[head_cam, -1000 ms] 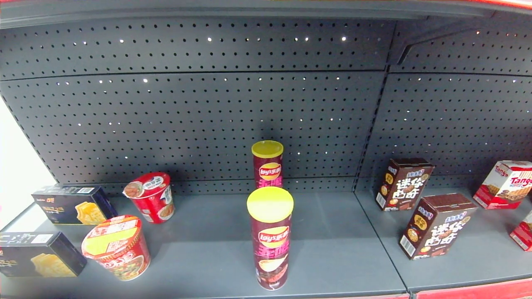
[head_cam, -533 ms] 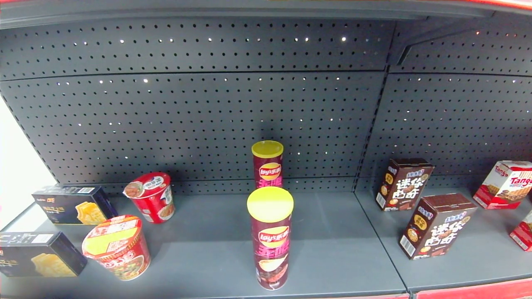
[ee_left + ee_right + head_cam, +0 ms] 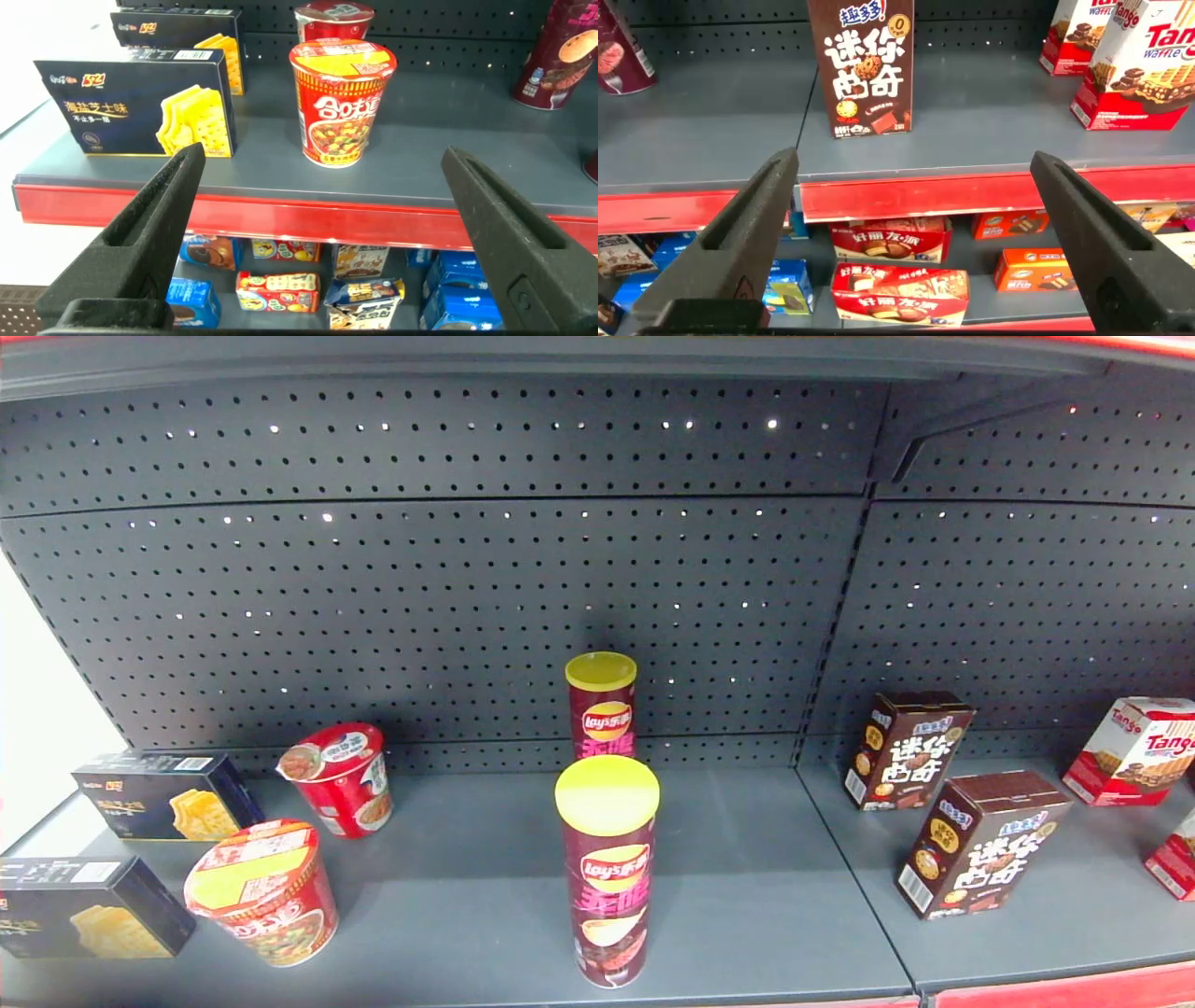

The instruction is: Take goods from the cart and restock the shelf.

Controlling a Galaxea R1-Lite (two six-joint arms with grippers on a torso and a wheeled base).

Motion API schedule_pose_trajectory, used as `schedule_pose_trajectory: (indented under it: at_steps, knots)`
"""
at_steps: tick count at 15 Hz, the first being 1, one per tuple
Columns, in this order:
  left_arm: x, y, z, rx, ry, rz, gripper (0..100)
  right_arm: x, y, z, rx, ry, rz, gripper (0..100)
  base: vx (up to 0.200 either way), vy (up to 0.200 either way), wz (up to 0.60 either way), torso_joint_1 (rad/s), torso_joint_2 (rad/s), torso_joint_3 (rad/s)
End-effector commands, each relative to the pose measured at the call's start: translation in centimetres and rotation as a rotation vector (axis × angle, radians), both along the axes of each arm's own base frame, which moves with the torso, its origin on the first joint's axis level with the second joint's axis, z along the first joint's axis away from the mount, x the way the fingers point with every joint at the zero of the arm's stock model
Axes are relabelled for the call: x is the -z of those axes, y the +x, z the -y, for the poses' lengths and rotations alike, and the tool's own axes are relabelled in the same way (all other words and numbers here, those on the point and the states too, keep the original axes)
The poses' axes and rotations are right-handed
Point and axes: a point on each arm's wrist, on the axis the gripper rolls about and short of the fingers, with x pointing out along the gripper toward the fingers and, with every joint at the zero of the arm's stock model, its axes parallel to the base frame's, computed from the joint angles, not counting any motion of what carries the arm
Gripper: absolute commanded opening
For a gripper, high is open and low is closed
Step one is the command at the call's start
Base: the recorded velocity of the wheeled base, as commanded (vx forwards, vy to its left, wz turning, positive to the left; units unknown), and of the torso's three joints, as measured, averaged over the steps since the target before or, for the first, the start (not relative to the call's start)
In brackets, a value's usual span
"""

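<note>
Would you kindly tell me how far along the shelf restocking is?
Done: the shelf already carries two chip cans, two noodle cups and several boxes. In hand: nothing; the left gripper and right gripper are open and empty. Left: wide bare stretches between the rows likely need filling.

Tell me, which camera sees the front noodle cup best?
The left wrist view: the front noodle cup stands close and whole, its side facing the camera. The head view shows the front noodle cup from above, lid and slanted side.

A dark shelf (image 3: 766, 905) carries noodle cups (image 3: 261, 891), chip cans (image 3: 607, 868), black boxes (image 3: 89, 905), brown boxes (image 3: 980, 845) and red boxes (image 3: 1134, 751).
</note>
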Motion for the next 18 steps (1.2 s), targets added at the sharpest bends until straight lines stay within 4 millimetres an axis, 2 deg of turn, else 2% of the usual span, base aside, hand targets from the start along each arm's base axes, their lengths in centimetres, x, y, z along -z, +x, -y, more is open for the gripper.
schedule_pose_trajectory:
  at_steps: [1, 8, 11, 15, 18]
  knots:
    - [0.0, 0.01, 0.0, 0.0, 0.0, -0.002, 100, 0.01, 0.01, 0.0, -0.001, 0.0, -0.003, 100, 0.0, 0.0, 0.0, 0.0, 0.0, 0.0]
    - [0.0, 0.01, 0.01, 0.003, 0.002, -0.002, 100, 0.01, 0.01, 0.0, -0.002, -0.002, -0.003, 100, 0.0, 0.0, 0.0, 0.0, 0.0, 0.0]
    - [0.02, 0.01, 0.01, 0.005, 0.006, -0.004, 100, 0.01, 0.01, 0.0, -0.002, 0.0, -0.003, 100, -0.2, 0.0, 0.0, 0.009, 0.01, 0.004]
    - [0.0, 0.01, 0.01, 0.002, 0.002, -0.002, 100, 0.0, 0.01, 0.0, 0.001, 0.0, -0.002, 100, 0.0, 0.0, 0.0, 0.0, 0.0, 0.0]
    - [0.0, 0.01, 0.0, 0.0, 0.0, -0.002, 100, 0.0, 0.01, 0.01, 0.002, 0.003, -0.002, 100, 0.0, 0.0, 0.6, 0.012, 0.01, -0.002]
